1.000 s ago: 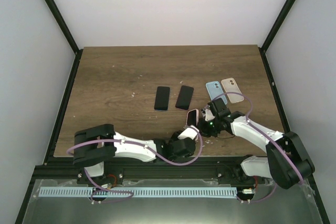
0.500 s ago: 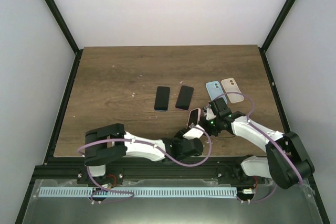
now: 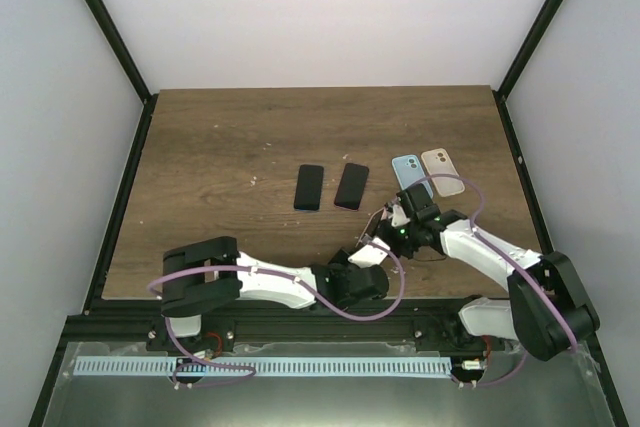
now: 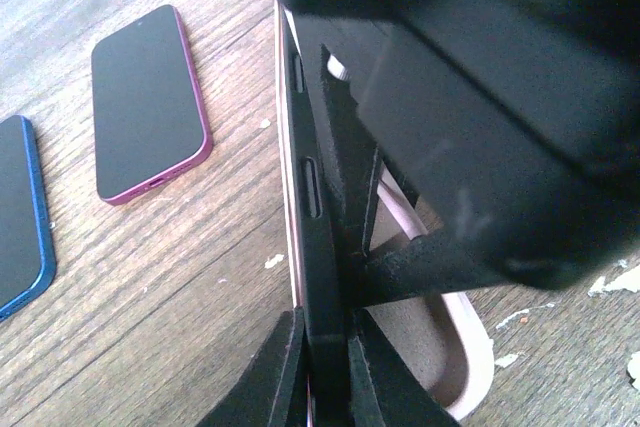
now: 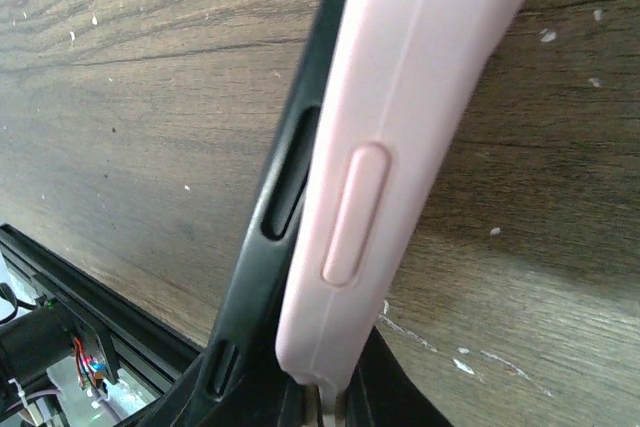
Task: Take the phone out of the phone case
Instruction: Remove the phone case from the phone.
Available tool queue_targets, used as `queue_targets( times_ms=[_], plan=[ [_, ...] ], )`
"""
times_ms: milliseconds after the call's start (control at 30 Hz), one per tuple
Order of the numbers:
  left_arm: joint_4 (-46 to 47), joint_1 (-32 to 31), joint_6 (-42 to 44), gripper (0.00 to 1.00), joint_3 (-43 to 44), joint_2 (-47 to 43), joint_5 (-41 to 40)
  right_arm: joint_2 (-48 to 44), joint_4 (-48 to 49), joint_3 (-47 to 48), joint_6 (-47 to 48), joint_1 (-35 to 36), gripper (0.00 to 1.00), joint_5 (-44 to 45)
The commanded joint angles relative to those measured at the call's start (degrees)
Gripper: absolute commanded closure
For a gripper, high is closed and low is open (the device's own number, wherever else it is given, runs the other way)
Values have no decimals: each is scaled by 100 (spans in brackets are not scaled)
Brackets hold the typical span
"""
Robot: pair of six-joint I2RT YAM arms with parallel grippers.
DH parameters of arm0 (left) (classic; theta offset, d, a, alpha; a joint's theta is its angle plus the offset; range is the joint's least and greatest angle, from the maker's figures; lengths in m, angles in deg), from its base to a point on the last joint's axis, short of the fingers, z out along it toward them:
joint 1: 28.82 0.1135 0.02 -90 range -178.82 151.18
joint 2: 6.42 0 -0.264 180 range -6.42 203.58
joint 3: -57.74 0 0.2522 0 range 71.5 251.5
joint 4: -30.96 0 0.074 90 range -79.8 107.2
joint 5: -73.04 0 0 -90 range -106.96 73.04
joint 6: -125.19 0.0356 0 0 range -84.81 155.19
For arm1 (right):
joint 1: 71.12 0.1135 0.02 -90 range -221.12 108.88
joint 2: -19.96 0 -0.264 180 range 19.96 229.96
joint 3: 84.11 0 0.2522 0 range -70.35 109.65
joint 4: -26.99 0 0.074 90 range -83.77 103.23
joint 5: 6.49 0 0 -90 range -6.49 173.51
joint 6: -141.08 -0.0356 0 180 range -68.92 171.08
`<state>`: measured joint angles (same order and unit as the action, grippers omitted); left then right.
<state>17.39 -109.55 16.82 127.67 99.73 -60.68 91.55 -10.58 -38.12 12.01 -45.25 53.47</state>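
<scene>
The left jaws, which stood part open a moment ago, have just closed, and in the left wrist view their fingers (image 4: pixel 285 372) pinch the lower edge of the phone (image 4: pixel 318 197). It stands on its long side, dark rim and side buttons facing up. The right jaws are closed too, clamped on the end of the pink case (image 5: pixel 400 147), with the phone's dark rim (image 5: pixel 262 277) right beside it.

Each arm now has its own half, so the pull apart can probably begin. To the right of the left jaws the case (image 4: pixel 455 347) already gapes away from the phone with its hollow showing. A thin pink strip runs along the phone's other side, so I judge it is not free yet.

Beyond the left jaws and to their left, two bare phones lie flat on the surface (image 3: pixel 220 147), a purple-edged phone (image 4: pixel 148 97) and a blue-edged phone (image 4: pixel 18 217). Beyond the right jaws lie a blue case (image 3: pixel 409 173) and a tan case (image 3: pixel 441 169), well apart from the work.

The tightest spot is between the arms, where the right arm's dark bulk crowds close over the left jaws.
</scene>
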Motion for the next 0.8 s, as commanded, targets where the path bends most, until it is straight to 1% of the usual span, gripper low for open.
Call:
queue_targets(
  times_ms=[0, 167, 300, 500, 667, 767],
  plan=[
    [-471, -131, 79, 100, 162, -287, -246, -119, -461, 400, 242, 59, 99, 537],
    [-702, -206, -328, 100, 202, -675, -55, -198, -530, 435, 439, 59, 99, 1292],
    [-766, -206, -649, 100, 95, -1028, 47, -309, -527, 395, 615, 61, 99, 1425],
    [-862, -206, -914, 100, -25, -1430, 80, -467, -566, 493, 695, 60, 99, 1731],
    [-950, -198, -1018, 100, -96, -1577, 25, -593, -578, 484, 613, 46, 99, 1789],
    [-1158, -190, -1003, 100, -103, -1632, -205, -630, -620, 628, 711, -57, 99, 1811]
  ],
)
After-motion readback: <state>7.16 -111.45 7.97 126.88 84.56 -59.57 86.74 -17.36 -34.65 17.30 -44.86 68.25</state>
